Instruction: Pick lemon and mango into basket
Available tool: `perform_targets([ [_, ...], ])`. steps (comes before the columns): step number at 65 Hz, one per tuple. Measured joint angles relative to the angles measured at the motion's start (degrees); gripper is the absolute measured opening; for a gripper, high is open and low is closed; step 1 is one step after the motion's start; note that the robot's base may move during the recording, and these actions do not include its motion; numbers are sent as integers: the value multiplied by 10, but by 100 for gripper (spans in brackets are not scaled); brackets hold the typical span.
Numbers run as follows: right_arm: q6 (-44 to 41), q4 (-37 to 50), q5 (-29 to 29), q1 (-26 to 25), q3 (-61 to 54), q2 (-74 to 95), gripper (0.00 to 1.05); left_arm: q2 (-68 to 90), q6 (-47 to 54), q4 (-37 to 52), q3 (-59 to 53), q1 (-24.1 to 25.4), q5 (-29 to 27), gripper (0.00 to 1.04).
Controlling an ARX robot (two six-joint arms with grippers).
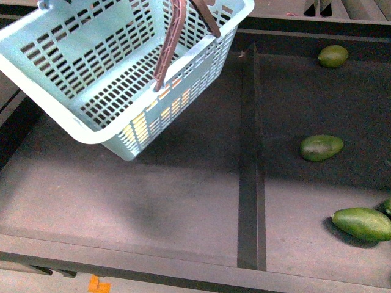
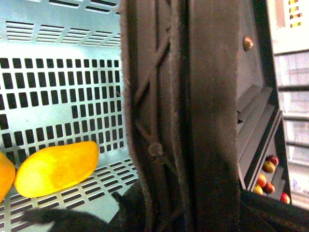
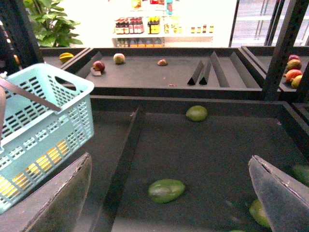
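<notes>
The turquoise basket [image 1: 91, 67] hangs tilted above the left bin, lifted by its brown handles [image 1: 171, 43]. My left gripper [image 2: 178, 208] is shut on the handle [image 2: 193, 96], which fills the left wrist view. Inside the basket lies the yellow lemon [image 2: 55, 168], with a second orange-yellow fruit [image 2: 4, 175] cut off at the picture's edge. My right gripper [image 3: 170, 157] is open and empty above the right bin, with a green mango [image 3: 166, 190] on the floor between its fingers. The same mango shows in the front view [image 1: 321, 147]. Neither gripper shows in the front view.
Several more green mangoes [image 1: 333, 56] [image 1: 361, 223] lie in the right bin. A raised divider [image 1: 250, 159] separates the two bins. The basket [image 3: 38, 130] hangs to one side of my right gripper. Shelves behind hold apples [image 3: 293, 72] and other fruit [image 3: 119, 58].
</notes>
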Motion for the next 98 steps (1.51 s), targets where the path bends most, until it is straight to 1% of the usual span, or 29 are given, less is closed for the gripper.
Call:
perform_targets([
  [11,0,0,0,0,0,0,96,53,-42,-12,15,9,-12,14],
  [26,0,0,0,0,0,0,96,54,-71,9,0,14,-24,14],
  [28,0,0,0,0,0,0,96,53,-73,21,-7,14,-25,18],
  [33,0,0,0,0,0,0,96,47,-85,34,-26,15,-31,34],
  [34,0,0,0,0,0,0,96,44,-88,34,-31,15,-35,39],
  [45,0,0,0,0,0,0,96,5,-111,35,-79,26,-52,71],
  [48,0,0,0,0,0,0,96,-23,-115,42,-107,33,-62,82],
  [49,0,0,0,0,0,0,96,-28,-115,42,-111,35,-63,83],
  [53,0,0,0,0,0,0,96,-78,-110,37,-155,49,-92,97],
  [55,0,0,0,0,0,0,96,-98,-103,34,-172,55,-99,100],
  [58,0,0,0,0,0,0,96,-138,-88,20,-207,66,-108,97],
  [62,0,0,0,0,0,0,96,-183,-68,4,-249,75,-114,98],
  [66,0,0,0,0,0,0,96,-225,-45,5,-292,74,-113,98],
  [67,0,0,0,0,0,0,96,-234,-21,21,-307,73,-105,97],
  [69,0,0,0,0,0,0,96,-251,28,102,-347,73,-78,92],
  [71,0,0,0,0,0,0,96,-268,138,224,-400,74,-45,85],
  [72,0,0,0,0,0,0,96,-275,178,285,-429,74,-38,82],
  [73,0,0,0,0,0,0,96,-283,247,346,-457,75,-34,78],
  [74,0,0,0,0,0,0,96,-286,273,375,-471,75,-32,77],
  [76,0,0,0,0,0,0,96,-300,377,473,-522,75,-25,70],
  [78,0,0,0,0,0,0,96,-317,470,545,-565,76,-22,63],
  [79,0,0,0,0,0,0,96,-322,490,559,-575,76,-21,61],
  [82,0,0,0,0,0,0,96,-352,589,617,-624,82,-21,50],
  [85,0,0,0,0,0,0,96,-383,644,640,-663,88,-19,40],
  [86,0,0,0,0,0,0,96,-388,651,642,-669,89,-19,38],
  [91,0,0,0,0,0,0,96,-425,690,653,-727,96,-14,21],
  [92,0,0,0,0,0,0,96,-428,692,654,-732,97,-12,19],
  [96,0,0,0,0,0,0,96,-457,705,657,-772,99,-8,5],
  [98,0,0,0,0,0,0,96,-472,709,657,-788,108,14,4],
])
